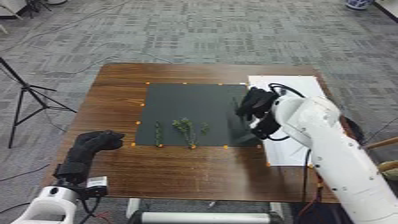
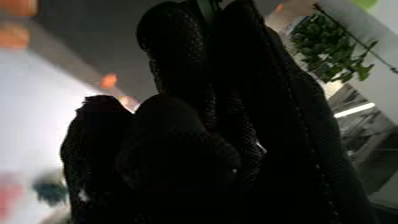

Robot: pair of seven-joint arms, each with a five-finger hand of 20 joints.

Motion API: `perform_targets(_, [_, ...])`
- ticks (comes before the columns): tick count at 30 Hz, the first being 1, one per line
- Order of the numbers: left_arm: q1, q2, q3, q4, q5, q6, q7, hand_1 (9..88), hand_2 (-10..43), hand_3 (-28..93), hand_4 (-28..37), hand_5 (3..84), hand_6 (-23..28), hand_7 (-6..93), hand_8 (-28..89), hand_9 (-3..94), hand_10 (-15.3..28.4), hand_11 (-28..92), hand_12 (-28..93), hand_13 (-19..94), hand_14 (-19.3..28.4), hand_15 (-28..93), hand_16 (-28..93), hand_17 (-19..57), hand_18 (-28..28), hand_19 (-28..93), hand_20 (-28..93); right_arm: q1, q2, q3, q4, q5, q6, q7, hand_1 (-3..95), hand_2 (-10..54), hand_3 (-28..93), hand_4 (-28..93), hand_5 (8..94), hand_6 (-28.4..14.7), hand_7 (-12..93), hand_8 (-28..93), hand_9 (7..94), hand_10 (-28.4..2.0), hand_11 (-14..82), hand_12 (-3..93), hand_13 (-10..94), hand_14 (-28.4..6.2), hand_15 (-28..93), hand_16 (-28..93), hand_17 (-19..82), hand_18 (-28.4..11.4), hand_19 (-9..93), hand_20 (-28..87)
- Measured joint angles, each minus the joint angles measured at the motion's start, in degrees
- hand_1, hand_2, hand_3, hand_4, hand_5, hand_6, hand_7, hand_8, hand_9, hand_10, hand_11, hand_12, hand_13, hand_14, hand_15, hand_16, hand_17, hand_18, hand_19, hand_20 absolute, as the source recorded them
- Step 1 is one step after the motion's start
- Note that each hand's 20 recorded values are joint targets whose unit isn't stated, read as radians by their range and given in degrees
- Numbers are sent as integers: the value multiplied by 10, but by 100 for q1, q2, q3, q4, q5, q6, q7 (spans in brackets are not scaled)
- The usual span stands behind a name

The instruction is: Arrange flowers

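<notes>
Stem, thin and green (image 2: 209, 7), sits at the fingertips of the right hand (image 1: 256, 103), caught in the narrow space between two gloved fingers. In the right wrist view that hand (image 2: 182, 145) is nearly closed, its fingers bunched together, the stem pinched at their ends. Beyond the fingers there, a leafy clump (image 2: 324, 47) shows, set apart from the grip; whether it belongs to the held stem I cannot tell.

In the head view the right hand is above the right part of the dark mat (image 1: 178, 97), beside the white sheet (image 1: 289, 150). The right arm (image 1: 333, 137) comes in from the near right corner and slants across the sheet, the hand turned inward over the mat.

To the left of this hand, nearer the robot, three separate sprigs lie on the mat: a slender one (image 1: 158, 132) on the left, a bushier one (image 1: 184, 127) in the middle, and a small one (image 1: 204, 128) on the right. Small orange markers (image 1: 193, 146) dot the mat's edges.

The mat and sheet lie on the brown worktop (image 1: 191, 175). The left hand (image 1: 93, 141) is at its left side, apart from the sprigs, its forearm reaching up from the near left corner.
</notes>
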Motion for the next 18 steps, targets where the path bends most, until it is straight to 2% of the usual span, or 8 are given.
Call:
perform_targets(6, [-54, 3, 12, 6, 25, -103, -62, 292, 101, 639, -260, 583, 20, 216, -76, 565, 152, 284, 187, 419, 195, 373, 25, 26, 160, 252, 259, -25, -421, -34, 384, -91, 197, 22, 654, -31, 430, -48, 831, -66, 184, 300, 937, -126, 347, 198, 937, -27, 631, 206, 762, -61, 932, 408])
perform_targets(18, [-77, 7, 1, 1, 53, -201, -118, 292, 101, 639, -260, 583, 22, 213, -76, 562, 152, 282, 186, 416, 195, 372, 25, 25, 159, 252, 259, -152, -543, -186, 358, -222, 301, 33, 646, -30, 438, -46, 833, -67, 179, 294, 937, -131, 337, 196, 937, -25, 628, 206, 763, -59, 932, 399])
